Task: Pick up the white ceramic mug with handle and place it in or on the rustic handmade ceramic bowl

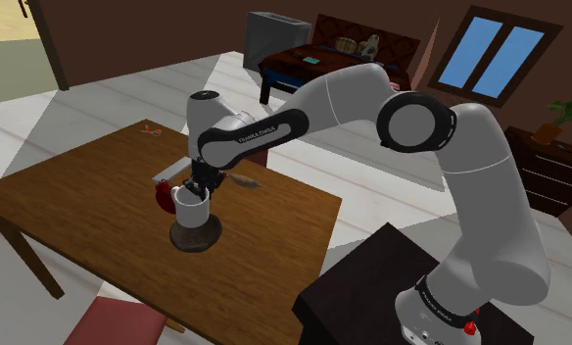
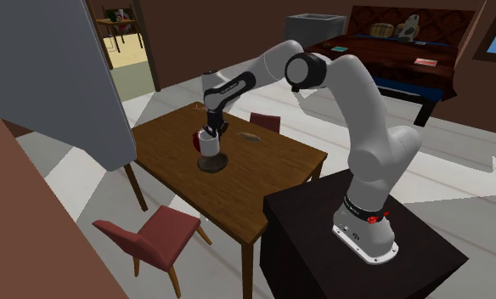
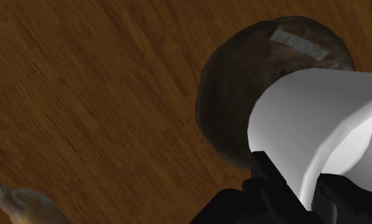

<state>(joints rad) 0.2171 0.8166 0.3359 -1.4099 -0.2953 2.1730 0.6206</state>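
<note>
A dark brown bowl (image 1: 197, 240) is seen on the wooden tabletop (image 1: 69, 201). Directly over it, a white mug (image 1: 189, 211) is clasped at its rim by the pincer (image 1: 198, 192) above.

Partly hidden behind the white mug (image 3: 306, 114), itself cut by the wrist view's edge: the brown bowl (image 3: 242, 70).

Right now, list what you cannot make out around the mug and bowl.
Whether mug touches bowl: shoulder view, mug hides the bowl's hollow.
Red thing: shoulder view, partly behind mug, too small to name.
Pale thing: wrist view, cut off by the edge.
Part of mug: wrist view, cut off by the edge.
</note>
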